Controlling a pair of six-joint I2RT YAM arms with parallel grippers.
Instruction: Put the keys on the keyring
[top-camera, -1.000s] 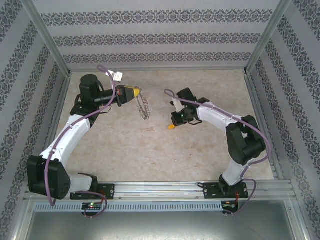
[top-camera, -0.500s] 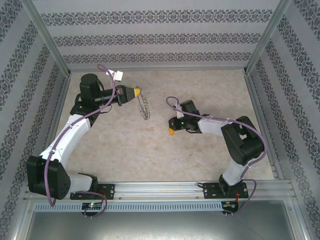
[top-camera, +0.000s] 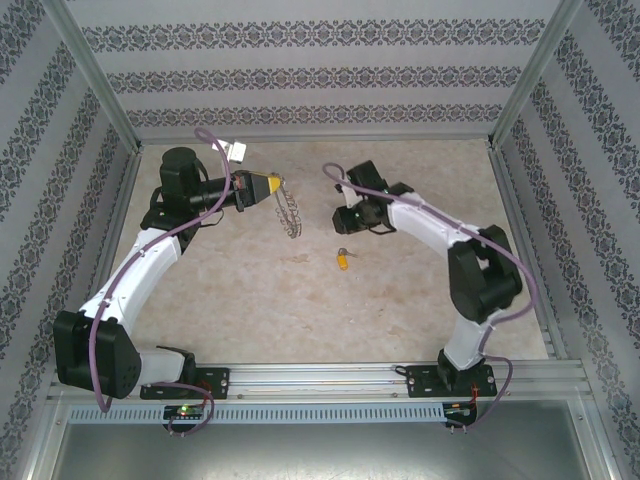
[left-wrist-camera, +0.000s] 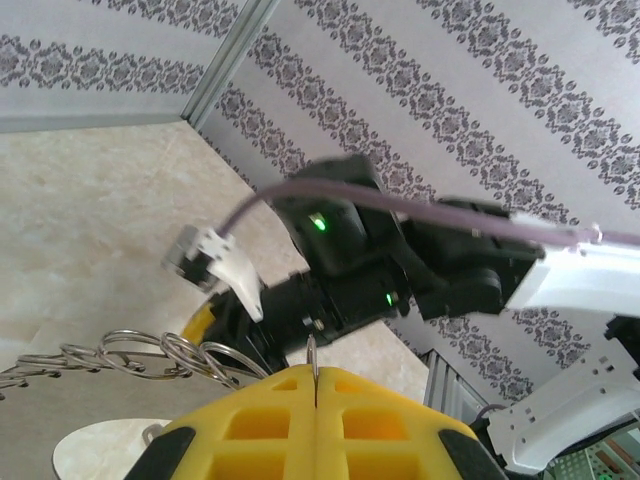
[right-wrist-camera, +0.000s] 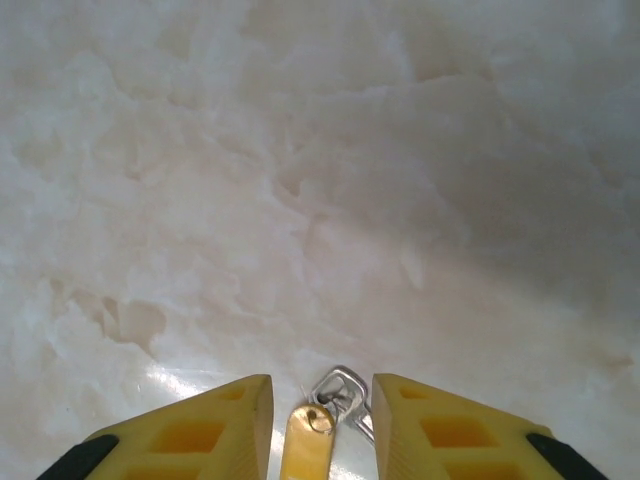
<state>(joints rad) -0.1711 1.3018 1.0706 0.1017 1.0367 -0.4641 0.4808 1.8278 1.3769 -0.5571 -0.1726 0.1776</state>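
The keyring (top-camera: 290, 214) hangs as a thin grey wire coil from my left gripper (top-camera: 272, 186), held up above the table at the left. In the left wrist view the yellow fingers (left-wrist-camera: 260, 420) are pressed together on the ring's thin edge (left-wrist-camera: 314, 356), and its loops (left-wrist-camera: 150, 355) trail off to the left. The key (top-camera: 343, 260), with its yellow-orange head, lies loose on the table. My right gripper (top-camera: 345, 222) hovers just beyond it. From the right wrist camera, the key (right-wrist-camera: 306, 440) and its silver part (right-wrist-camera: 345, 392) lie on the table below the open right gripper (right-wrist-camera: 321, 392), untouched.
Patterned walls with metal corner posts (top-camera: 100, 80) close in the pale marbled table (top-camera: 400, 300) on three sides. The two arms face each other across the middle, a short gap apart. The right arm's dark wrist (left-wrist-camera: 360, 260) looms close in the left wrist view.
My right gripper has opened and let go of the key, which now lies on the table. That gripper has pulled back toward the far wall. The left arm and the keyring have stayed put.
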